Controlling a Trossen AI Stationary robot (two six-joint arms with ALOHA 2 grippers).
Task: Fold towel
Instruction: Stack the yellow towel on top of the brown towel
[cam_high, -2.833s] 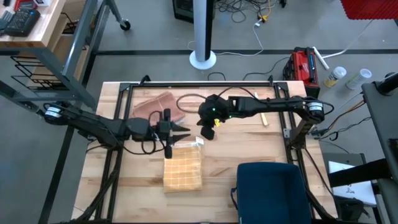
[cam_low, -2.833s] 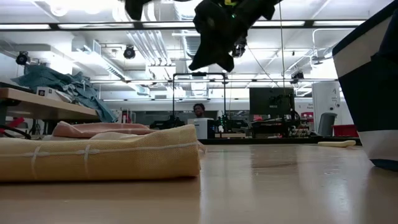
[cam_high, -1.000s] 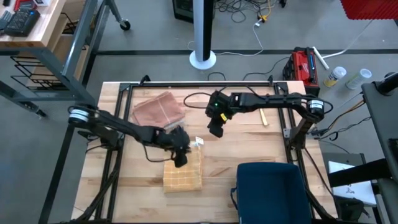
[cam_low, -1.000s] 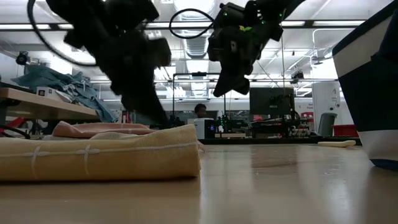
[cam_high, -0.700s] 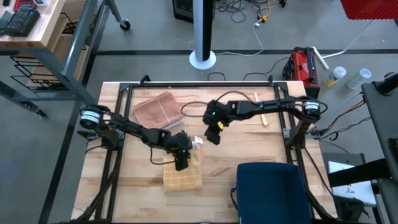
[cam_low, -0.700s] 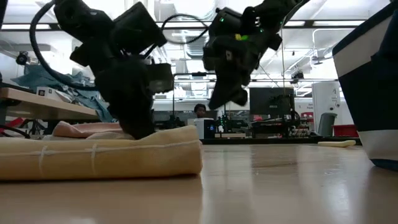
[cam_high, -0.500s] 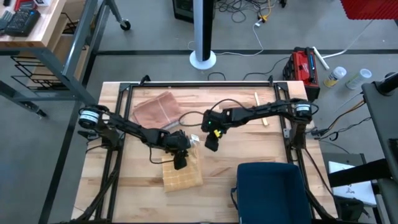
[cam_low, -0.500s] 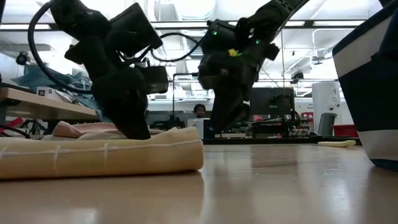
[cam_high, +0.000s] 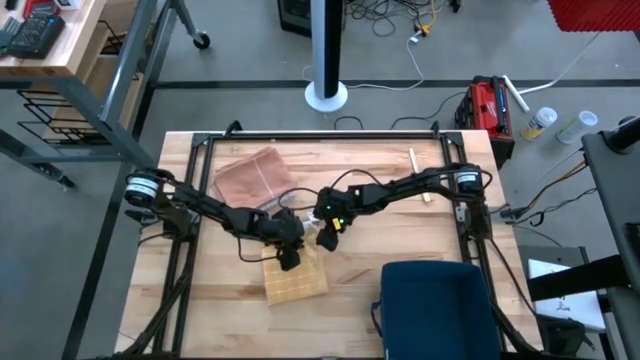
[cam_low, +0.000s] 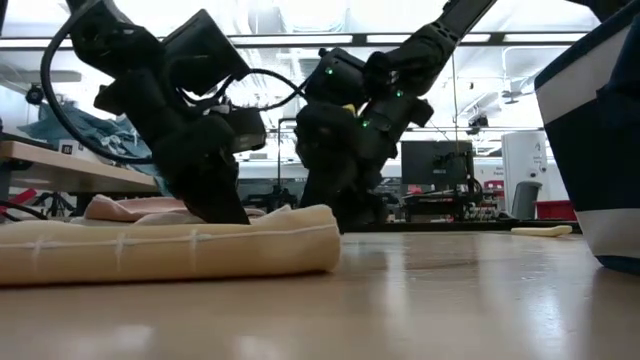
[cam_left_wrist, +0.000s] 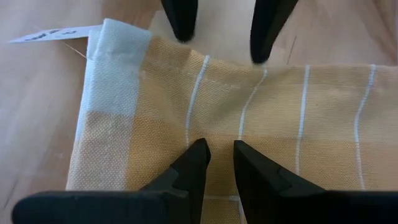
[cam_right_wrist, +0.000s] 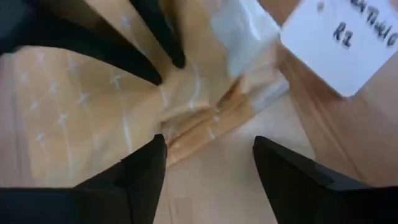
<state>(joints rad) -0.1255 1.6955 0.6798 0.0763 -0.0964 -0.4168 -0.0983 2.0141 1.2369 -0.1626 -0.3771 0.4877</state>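
Observation:
A folded yellow checked towel (cam_high: 297, 280) (cam_low: 170, 255) lies flat on the wooden table, a white tag (cam_right_wrist: 342, 43) at its far corner. My left gripper (cam_high: 289, 257) (cam_left_wrist: 217, 152) stands on the towel's top, its fingers nearly shut with a narrow gap. My right gripper (cam_high: 324, 238) (cam_right_wrist: 211, 158) is open at the towel's far right corner, slanting down, one finger on either side of the corner's stacked edges (cam_right_wrist: 205, 127). Whether it touches the cloth I cannot tell. My left gripper presses its two nearly shut fingertips (cam_left_wrist: 198, 155) down on the towel's top layer (cam_left_wrist: 217, 134), a little in from the far edge. It comes slanting down from the table's left side. No cloth is raised between the fingers, and the towel stays flat on the table.
A folded pink towel (cam_high: 255, 175) lies at the far left of the table. A dark blue bin (cam_high: 435, 305) (cam_low: 600, 130) stands at the near right. A small pale stick (cam_high: 412, 157) lies at the far right. Bare wood lies right of the yellow towel.
My right gripper has come down and toward the near left, to the towel's far right corner, rolling and opening as it went. My left gripper has sunk onto the towel's top. The towel has turned a little and slid slightly under it.

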